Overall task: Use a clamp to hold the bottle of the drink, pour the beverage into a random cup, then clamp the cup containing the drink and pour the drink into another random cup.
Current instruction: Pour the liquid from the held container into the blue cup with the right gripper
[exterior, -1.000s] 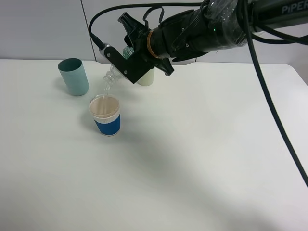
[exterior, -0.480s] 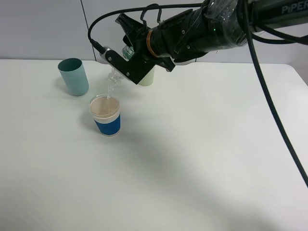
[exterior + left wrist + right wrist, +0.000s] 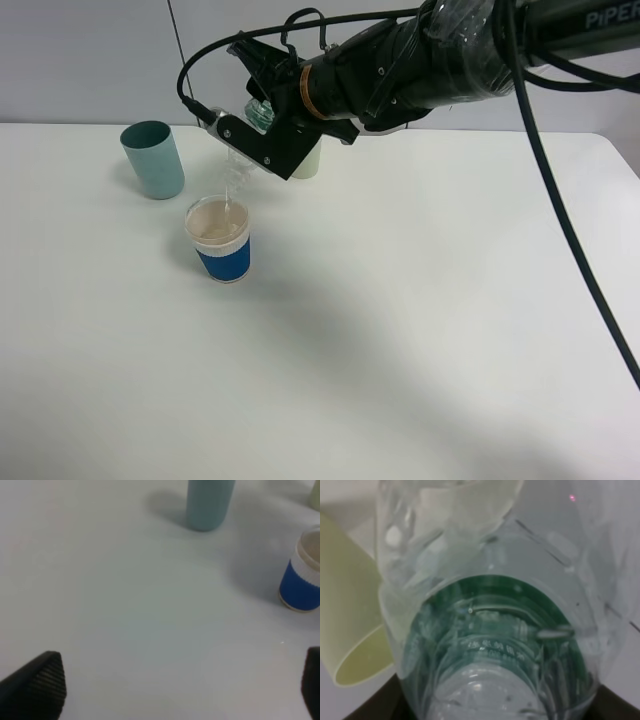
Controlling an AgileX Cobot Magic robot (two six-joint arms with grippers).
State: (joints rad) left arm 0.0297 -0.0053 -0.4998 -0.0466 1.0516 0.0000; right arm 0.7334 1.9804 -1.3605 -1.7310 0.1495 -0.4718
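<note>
Pouring is what's going on here: the right gripper [image 3: 255,135] is clamped tight on the bottle [image 3: 258,112], with the dark green label sitting right between the jaws. The bottle is tipped over so its neck pokes out past the fingers and down. The blue-sleeved cup [image 3: 222,242] is just below and a bit forward of the fingertips, so a thin stream of the beverage [image 3: 232,192] falls into it. I'd guess holding it that high keeps the gripper clear of the rim.

The pale yellow-green tumbler [image 3: 308,160] stands close behind the gripper, half hidden by it, and the right wrist view shows it just beside the bottle. My guess is it's parked there for the second pour. The teal tumbler [image 3: 153,160] sits off to the side beyond the bottle's mouth, well clear.

The left gripper [image 3: 175,687] has its jaws spread wide and holds nothing. It hangs well above the table [image 3: 420,330], with the cup and the teal tumbler out ahead of it.

Compared with a second ago, the right wrist has rolled and lifted a little. The neck points more steeply down now and the stream looks thinner. Looks like the pour is tailing off. The cups haven't budged.
</note>
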